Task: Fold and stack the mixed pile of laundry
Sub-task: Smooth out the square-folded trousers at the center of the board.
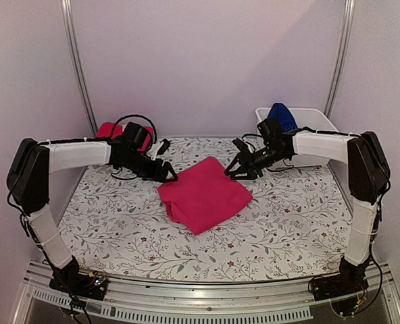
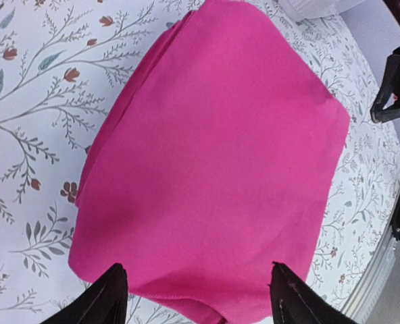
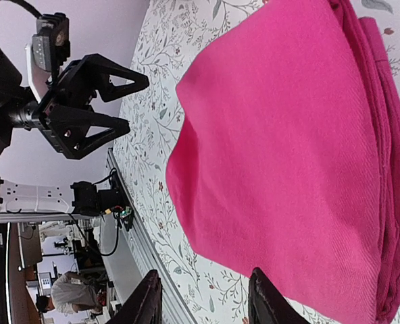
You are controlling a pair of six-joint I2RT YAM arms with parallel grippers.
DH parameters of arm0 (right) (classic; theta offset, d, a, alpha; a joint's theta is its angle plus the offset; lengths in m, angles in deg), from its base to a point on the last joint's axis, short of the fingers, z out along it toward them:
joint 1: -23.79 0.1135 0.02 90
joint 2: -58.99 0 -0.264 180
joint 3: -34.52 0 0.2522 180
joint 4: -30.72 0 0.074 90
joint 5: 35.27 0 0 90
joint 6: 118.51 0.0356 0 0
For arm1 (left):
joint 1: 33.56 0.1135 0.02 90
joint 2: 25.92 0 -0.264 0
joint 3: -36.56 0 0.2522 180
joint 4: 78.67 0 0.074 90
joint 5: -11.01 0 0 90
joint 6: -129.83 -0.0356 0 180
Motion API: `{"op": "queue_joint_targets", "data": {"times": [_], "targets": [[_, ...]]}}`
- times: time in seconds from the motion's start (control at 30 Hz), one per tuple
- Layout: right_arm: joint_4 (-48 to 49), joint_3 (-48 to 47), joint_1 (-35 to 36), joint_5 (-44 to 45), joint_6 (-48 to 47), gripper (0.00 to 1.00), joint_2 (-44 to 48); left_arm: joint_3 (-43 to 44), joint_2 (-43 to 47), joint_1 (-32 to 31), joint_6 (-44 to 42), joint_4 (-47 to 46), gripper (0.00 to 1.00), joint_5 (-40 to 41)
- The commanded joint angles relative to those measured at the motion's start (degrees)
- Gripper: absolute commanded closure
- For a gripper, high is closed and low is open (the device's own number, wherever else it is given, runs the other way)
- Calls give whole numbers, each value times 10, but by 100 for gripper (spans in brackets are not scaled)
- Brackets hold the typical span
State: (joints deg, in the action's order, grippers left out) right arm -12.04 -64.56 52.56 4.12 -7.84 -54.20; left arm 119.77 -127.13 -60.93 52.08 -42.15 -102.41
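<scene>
Folded magenta garment [image 1: 203, 194] lies mid-table on floral cloth [image 1: 288, 223], btwn both grippers. L gripper [image 1: 171, 176] is at its left corner, R gripper [image 1: 230, 171] at its far-right edge. Both jaws apart, empty, abt equally near.

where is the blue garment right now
Top view: the blue garment pokes out of the white tub at the far right, behind the right arm.

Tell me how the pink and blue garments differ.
The pink garment lies folded flat on the floral cloth; the blue garment sits bunched in the white tub. The pink garment shows fully; only the blue garment's top shows. Both are plain-coloured cloth.
</scene>
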Motion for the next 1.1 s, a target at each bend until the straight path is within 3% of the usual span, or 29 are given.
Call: {"op": "queue_joint_targets", "data": {"times": [0.0,0.17,0.27,0.5,0.6,0.7,0.83,0.93,1.07], "targets": [[10,-15,4,30,22,59,-53,54,-66,-3,1,-15,28,1],[7,-12,-3,75,10,64,-111,73,-152,-2,11,-19,29,48],[1,-26,-11,110,4,67,-141,41,-165,-4,10,-14,33,50],[-49,-163,-11,161,-22,67,-213,-165,-47,-48,26,-62,47,-54],[-55,-214,-7,145,-37,65,-224,-217,2,-78,41,-74,47,-120],[-76,-259,2,134,-60,63,-222,-235,77,-70,72,-94,38,-145],[-95,-268,24,149,-78,63,-186,-175,126,-24,97,-91,23,-70],[-89,-239,44,150,-64,63,-146,-81,79,-15,85,-82,23,-44],[-33,-144,76,128,-21,63,-87,41,-27,-12,97,-114,26,-98]]}}
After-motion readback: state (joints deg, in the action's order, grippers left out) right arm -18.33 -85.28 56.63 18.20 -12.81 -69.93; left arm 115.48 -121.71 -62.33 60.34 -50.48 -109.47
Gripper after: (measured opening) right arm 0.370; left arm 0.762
